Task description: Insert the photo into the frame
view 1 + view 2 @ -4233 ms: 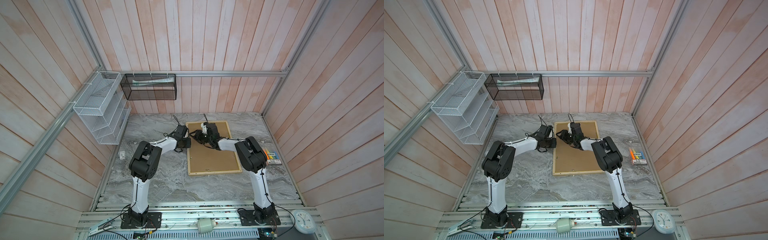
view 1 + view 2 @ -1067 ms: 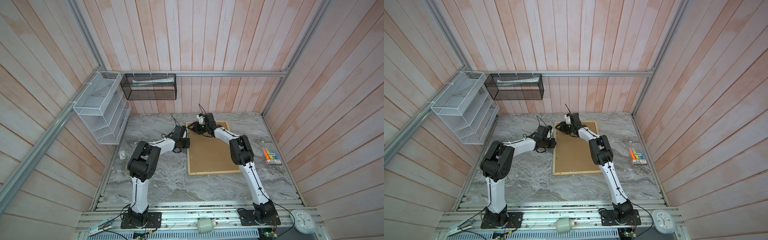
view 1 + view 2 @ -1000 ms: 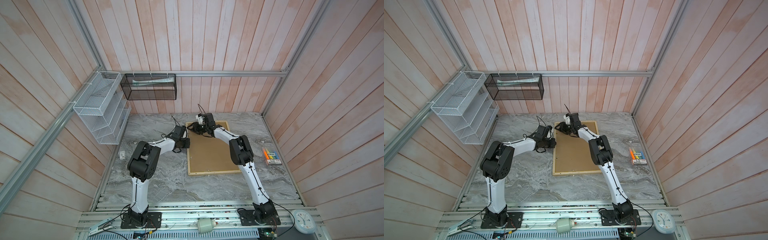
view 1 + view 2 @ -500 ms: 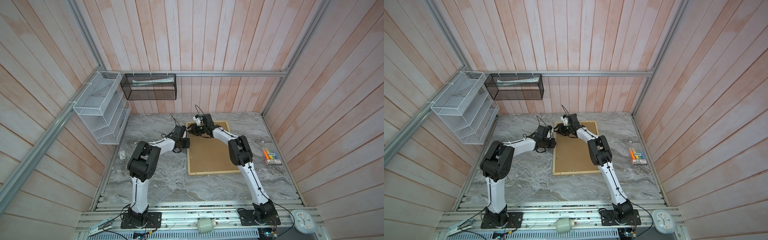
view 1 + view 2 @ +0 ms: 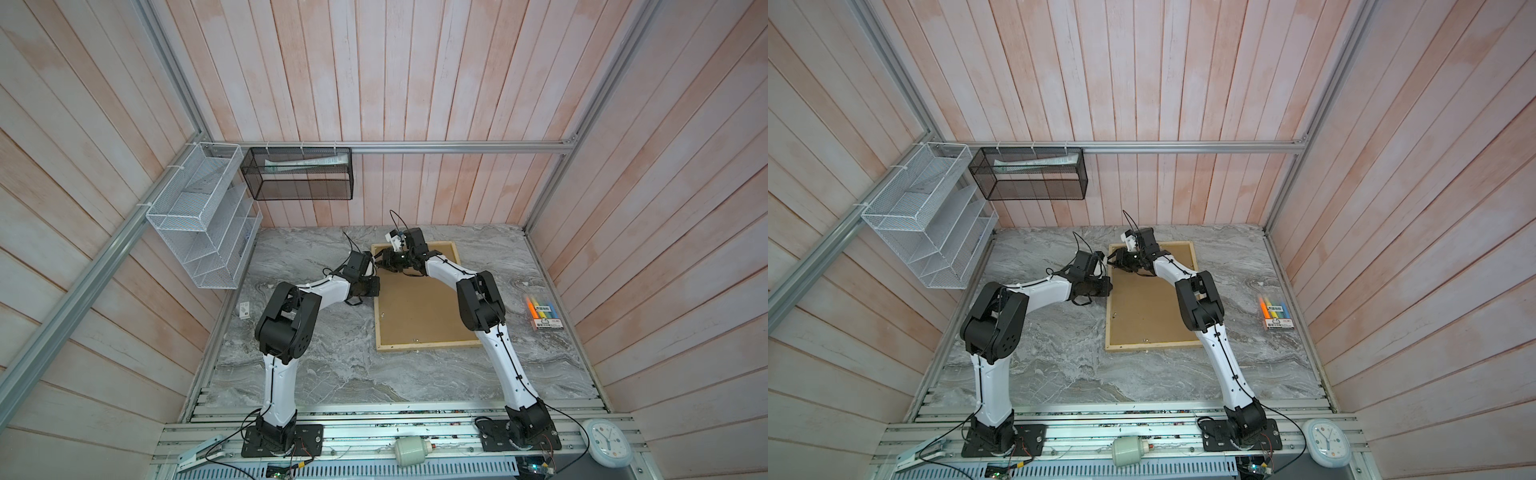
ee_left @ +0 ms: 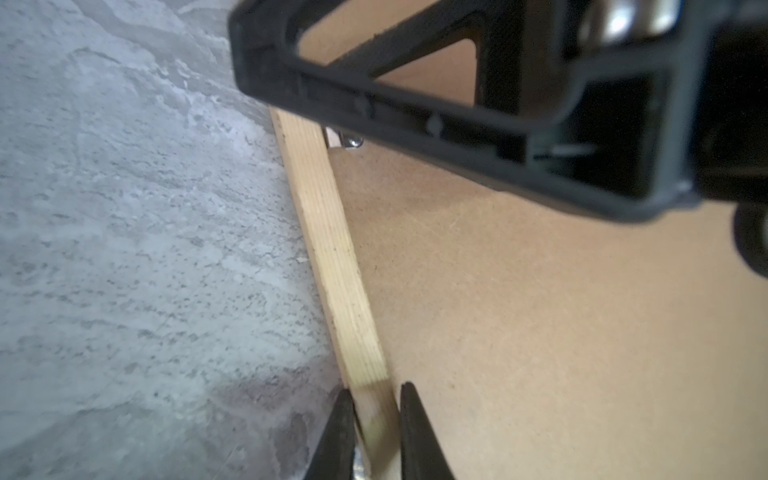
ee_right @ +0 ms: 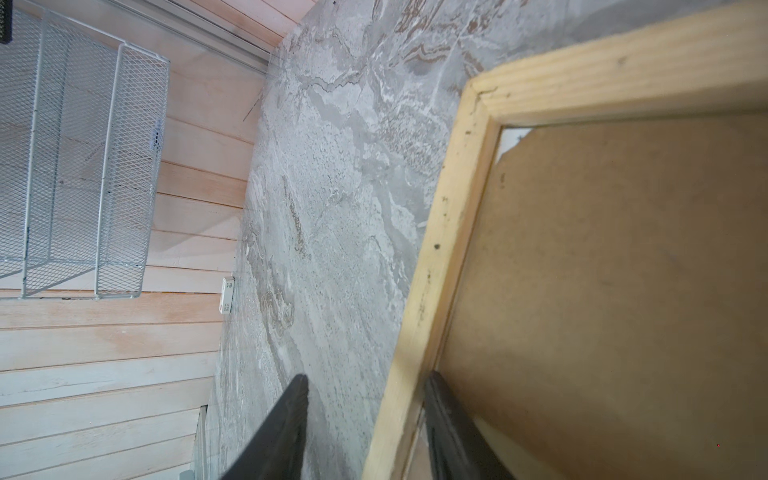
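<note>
L gripper (image 6: 374,388) pinched on frame (image 6: 332,249) rail; R gripper (image 7: 366,375) half-open astride it, prob. not gripping. Uneven lift could twist frame loose.

The left arm (image 5: 276,382) and right arm (image 5: 515,374) look alike: white tube links between bulky black joint housings, with thin black cables (image 5: 509,357) tied along the white. Each stands on a black base plate (image 5: 311,441) with small screws. The left gripper (image 6: 374,390) and right gripper (image 7: 365,376) have slim, dark, tapering fingers (image 6: 336,432). A small white block (image 5: 392,237) sits on the right wrist.
</note>
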Available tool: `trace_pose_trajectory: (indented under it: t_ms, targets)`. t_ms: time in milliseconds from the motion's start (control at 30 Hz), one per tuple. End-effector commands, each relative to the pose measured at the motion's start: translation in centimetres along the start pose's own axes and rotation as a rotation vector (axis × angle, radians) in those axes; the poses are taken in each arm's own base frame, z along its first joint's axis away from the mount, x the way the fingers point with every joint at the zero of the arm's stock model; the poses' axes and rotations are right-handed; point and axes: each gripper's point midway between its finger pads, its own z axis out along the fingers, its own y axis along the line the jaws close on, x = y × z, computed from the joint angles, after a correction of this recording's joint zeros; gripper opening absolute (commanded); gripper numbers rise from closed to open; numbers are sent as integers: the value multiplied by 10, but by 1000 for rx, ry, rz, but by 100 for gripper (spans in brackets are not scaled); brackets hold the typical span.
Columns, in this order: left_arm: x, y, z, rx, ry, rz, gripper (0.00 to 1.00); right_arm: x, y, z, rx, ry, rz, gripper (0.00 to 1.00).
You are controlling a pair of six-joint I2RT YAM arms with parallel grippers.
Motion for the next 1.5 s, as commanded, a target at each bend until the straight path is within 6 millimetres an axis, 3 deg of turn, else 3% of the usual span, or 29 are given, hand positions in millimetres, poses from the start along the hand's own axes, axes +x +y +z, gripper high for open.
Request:
trace_pose_trajectory:
  t_ms: [0,133,233,367,600,767,1000,1200,1467]
  targets:
    - [60,9,14,-22,189,35,7,6,13,-9,-38,47,9,48]
    - [58,18,14,-46,186,10,7,-18,33,-37,-54,-15,-56,50]
    - [56,24,12,-53,178,-10,7,-35,49,-73,-61,-89,-94,52]
    - [51,30,12,-66,165,-28,7,-42,59,-131,-60,-225,-105,54]
    - [43,44,15,-86,139,-109,7,-11,19,-215,78,-343,-31,54]
    - [29,50,16,-101,97,-158,7,14,-13,-251,162,-388,51,54]
    - [12,55,17,-109,63,-216,7,34,-25,-259,187,-385,88,54]
    - [12,53,-8,-130,33,-200,21,51,-24,-254,190,-379,113,54]
    - [43,40,-49,-126,28,-171,26,93,-7,-207,171,-304,139,54]
